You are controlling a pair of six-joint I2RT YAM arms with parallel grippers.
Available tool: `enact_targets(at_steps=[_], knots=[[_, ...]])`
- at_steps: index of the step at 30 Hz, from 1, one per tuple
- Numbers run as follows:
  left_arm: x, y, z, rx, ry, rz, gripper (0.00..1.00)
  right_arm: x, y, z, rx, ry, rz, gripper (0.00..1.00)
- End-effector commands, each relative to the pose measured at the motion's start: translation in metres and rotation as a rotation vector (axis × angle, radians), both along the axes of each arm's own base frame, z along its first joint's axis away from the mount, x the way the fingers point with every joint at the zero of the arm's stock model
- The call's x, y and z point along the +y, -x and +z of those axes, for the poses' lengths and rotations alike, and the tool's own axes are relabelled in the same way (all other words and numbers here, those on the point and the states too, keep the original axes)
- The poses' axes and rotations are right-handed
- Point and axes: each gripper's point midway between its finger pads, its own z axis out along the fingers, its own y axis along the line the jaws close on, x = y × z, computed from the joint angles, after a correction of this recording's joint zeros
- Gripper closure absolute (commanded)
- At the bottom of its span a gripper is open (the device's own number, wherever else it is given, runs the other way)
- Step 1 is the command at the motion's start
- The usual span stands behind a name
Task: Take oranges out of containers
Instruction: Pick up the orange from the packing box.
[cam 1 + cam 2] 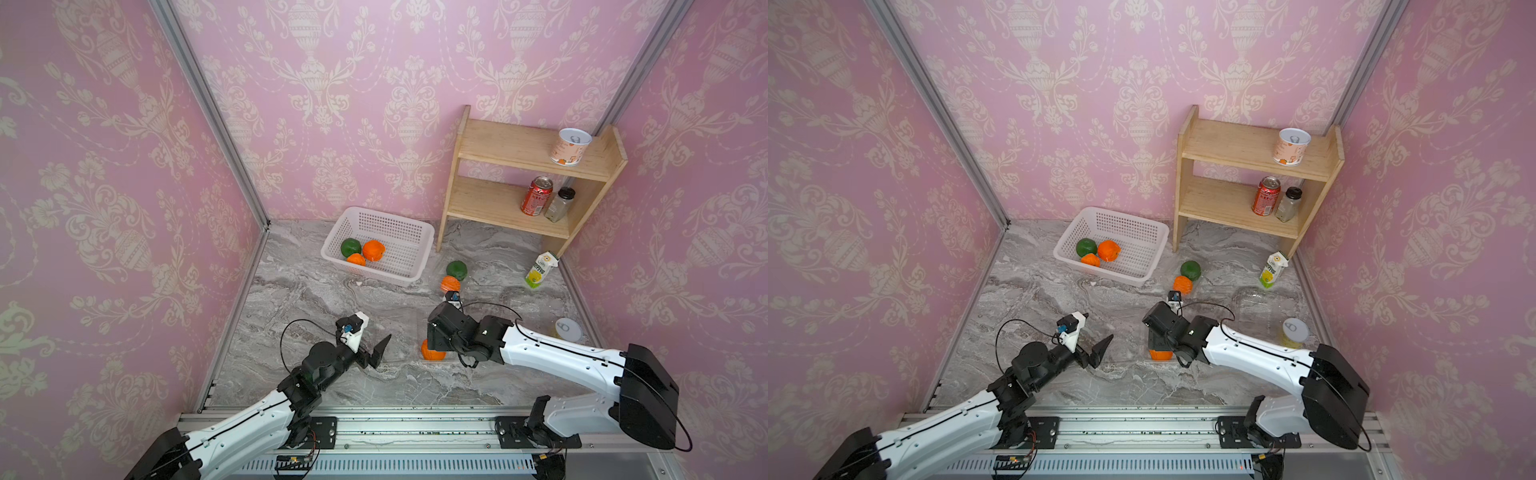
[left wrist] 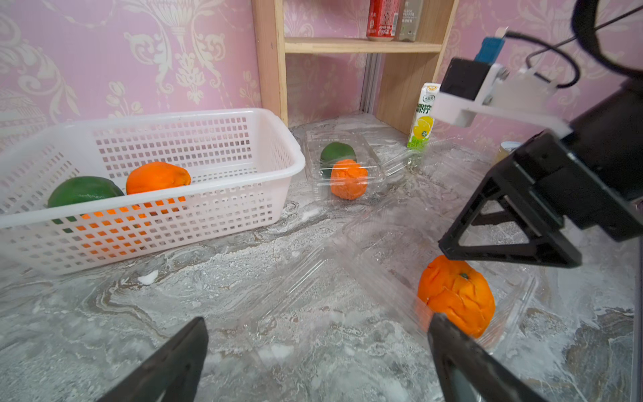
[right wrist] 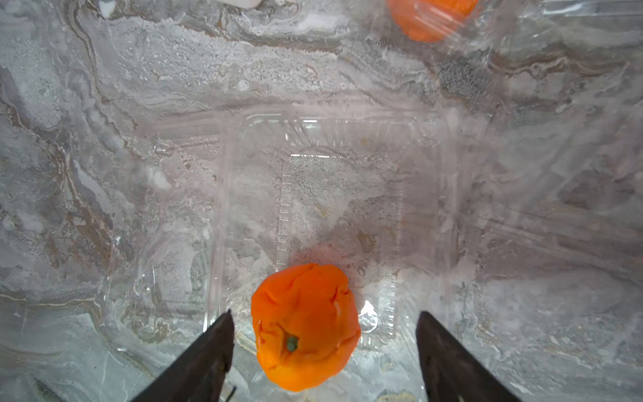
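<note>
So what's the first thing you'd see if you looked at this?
Probably the bright orange sitting in a clear container near the front of the table, with the right fingers spread open on either side of it. Next comes the white basket farther back, holding one green fruit and two orange ones. The pink patterned wallpaper is all around.

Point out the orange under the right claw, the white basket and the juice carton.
orange (image 3: pixel 306 327): right wrist view, on its top, near the stem.
white basket (image 2: pixel 226 212): left wrist view, on its near perforated wall.
juice carton (image 1: pixel 540 272): in a top view, on its printed front face.
</note>
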Motion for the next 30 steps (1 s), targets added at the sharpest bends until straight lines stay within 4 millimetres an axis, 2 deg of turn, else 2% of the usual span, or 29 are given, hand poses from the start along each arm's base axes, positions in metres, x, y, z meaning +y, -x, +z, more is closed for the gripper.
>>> enact_targets(at_steps=[1,5,13,19,22,25,30], knots=[[0.011,-0.002,-0.013,0.003,-0.061,0.041,0.01,0.008,0.005,-0.018,0.064,-0.008,0.052,0.18],[0.0,0.005,-0.011,-0.003,-0.044,-0.035,0.01,0.018,0.005,-0.029,0.096,-0.041,0.064,0.18],[-0.02,0.009,-0.017,0.044,-0.026,-0.128,0.01,0.017,0.004,-0.043,0.125,-0.01,0.032,0.22],[-0.019,0.005,-0.02,0.063,-0.015,-0.104,0.01,0.011,0.007,-0.053,0.148,0.021,-0.001,0.21],[-0.017,0.003,-0.022,0.067,-0.017,-0.084,0.01,0.013,0.007,-0.058,0.153,0.022,-0.006,0.26],[-0.014,-0.001,-0.023,0.069,-0.022,-0.058,0.01,0.021,0.004,-0.053,0.127,0.017,0.022,0.32],[-0.011,-0.003,-0.024,0.068,-0.023,-0.035,0.01,0.032,-0.008,-0.037,0.074,-0.024,0.04,0.35]])
